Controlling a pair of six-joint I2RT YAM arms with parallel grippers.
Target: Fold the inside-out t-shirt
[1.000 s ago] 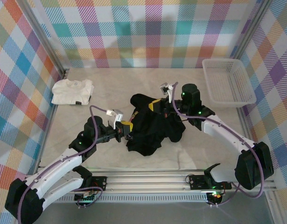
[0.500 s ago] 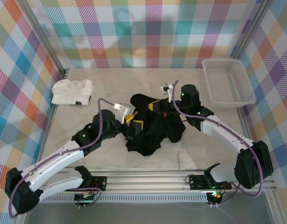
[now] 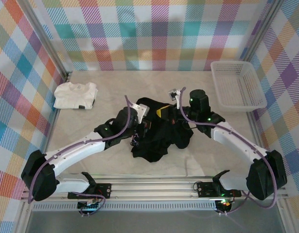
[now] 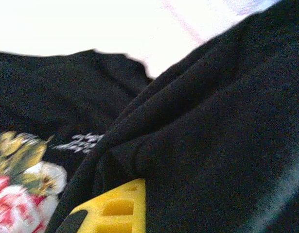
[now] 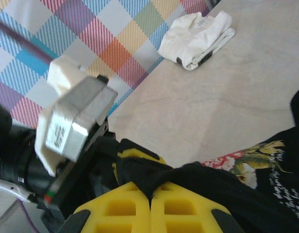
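Black t-shirt (image 3: 161,138) bunches around my pincers: right pincer (image 5: 150,193) grasps a fold of it, left pincer (image 3: 142,127) clenched, buried in its cloth.

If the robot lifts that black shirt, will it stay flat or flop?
Probably flop: the black shirt lies crumpled in soft folds. It would likely hang limp from the right gripper, which pinches a fold.

White-black arms (image 3: 81,148) — purple cables (image 5: 20,38), yellow tool pads (image 5: 125,213)

inside-out t-shirt (image 3: 164,140): matt black cloth | table (image 3: 115,94): smooth, stone-look | basket (image 3: 237,87): white plastic mesh
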